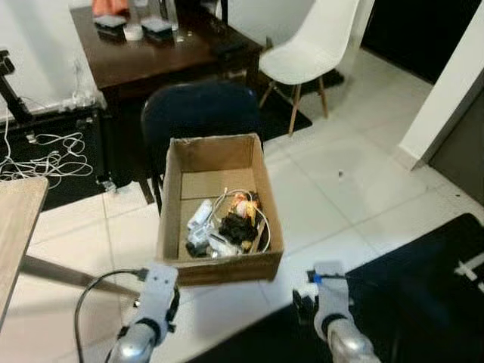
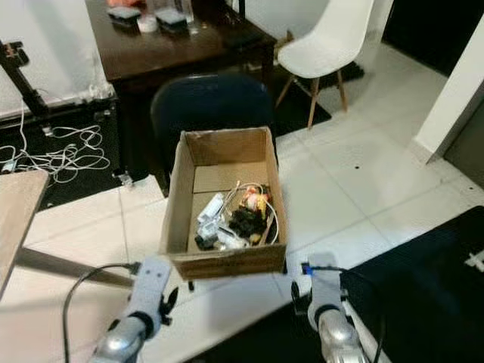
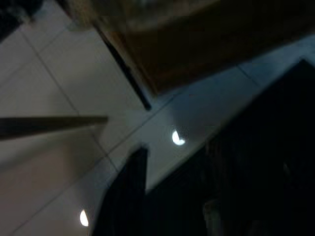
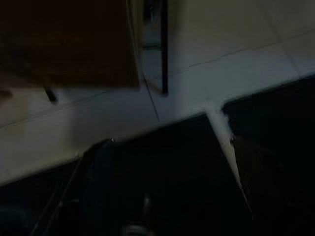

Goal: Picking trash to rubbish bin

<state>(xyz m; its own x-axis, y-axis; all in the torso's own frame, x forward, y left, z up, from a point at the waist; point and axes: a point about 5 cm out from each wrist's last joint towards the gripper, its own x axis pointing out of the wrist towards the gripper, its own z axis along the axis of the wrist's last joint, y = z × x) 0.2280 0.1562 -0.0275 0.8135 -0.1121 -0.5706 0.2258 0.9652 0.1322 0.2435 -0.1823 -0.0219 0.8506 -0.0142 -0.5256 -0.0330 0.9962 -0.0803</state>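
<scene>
An open cardboard box [image 1: 227, 266] rests on a dark blue chair [image 1: 198, 106] straight ahead. Inside it lies a heap of trash [image 1: 227, 223]: white pieces, black scraps, a wire and something orange. My left arm [image 1: 155, 291] hangs low just below the box's front left corner. Over on the other side, my right arm [image 1: 329, 291] is lowered below the front right corner. Neither touches the box. The dark wrist views catch the brown box side [image 4: 69, 44] and pale floor tiles [image 3: 59, 83].
A dark wooden table [image 1: 151, 57] with small items stands behind the chair. A white chair [image 1: 310, 45] is at the back right. Loose cables [image 1: 45, 155] lie on the floor at left. A light wooden tabletop [image 1: 15, 219] juts in from the left, and a black mat [image 1: 423, 287] covers the floor at right.
</scene>
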